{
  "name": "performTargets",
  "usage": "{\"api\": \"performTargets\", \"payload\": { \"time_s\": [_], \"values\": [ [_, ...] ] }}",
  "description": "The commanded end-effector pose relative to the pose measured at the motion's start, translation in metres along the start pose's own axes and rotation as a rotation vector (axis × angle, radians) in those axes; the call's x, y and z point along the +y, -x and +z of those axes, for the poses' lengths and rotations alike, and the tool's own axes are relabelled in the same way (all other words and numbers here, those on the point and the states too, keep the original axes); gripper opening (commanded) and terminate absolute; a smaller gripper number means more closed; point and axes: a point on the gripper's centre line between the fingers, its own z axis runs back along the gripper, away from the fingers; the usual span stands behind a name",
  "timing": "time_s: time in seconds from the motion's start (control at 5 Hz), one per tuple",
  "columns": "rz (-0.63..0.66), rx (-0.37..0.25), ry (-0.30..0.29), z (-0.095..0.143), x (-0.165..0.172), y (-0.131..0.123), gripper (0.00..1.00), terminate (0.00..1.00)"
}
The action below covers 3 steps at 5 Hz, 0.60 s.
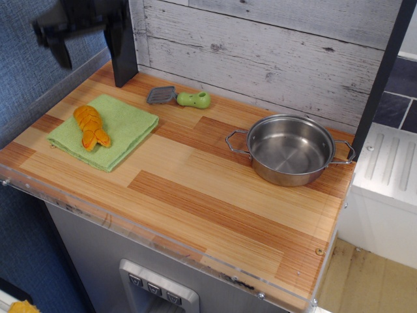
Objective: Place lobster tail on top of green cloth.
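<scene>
The orange-yellow lobster tail (90,126) lies flat on the light green cloth (124,134) at the left end of the wooden counter, its fan tail pointing toward the front. My gripper (83,39) is open and empty, raised well above the cloth at the top left. It is blurred by motion, and its fingers (62,49) hang apart.
A grey spatula with a green handle (179,98) lies by the back wall, right of the cloth. A steel pot (290,150) stands at the right. The counter top (195,189) has a clear plastic front edge. A black post (120,45) stands behind the cloth.
</scene>
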Motion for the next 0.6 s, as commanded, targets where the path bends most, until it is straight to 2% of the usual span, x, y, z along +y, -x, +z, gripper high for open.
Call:
{"api": "performTargets", "payload": {
  "time_s": [0.0, 0.2, 0.4],
  "values": [
    [0.009, -0.061, 0.034, 0.0285, 0.0137, -0.0033, 1.00, 0.00],
    [0.009, -0.061, 0.034, 0.0285, 0.0137, -0.0033, 1.00, 0.00],
    [0.009, -0.061, 0.034, 0.0285, 0.0137, -0.0033, 1.00, 1.00]
  ]
}}
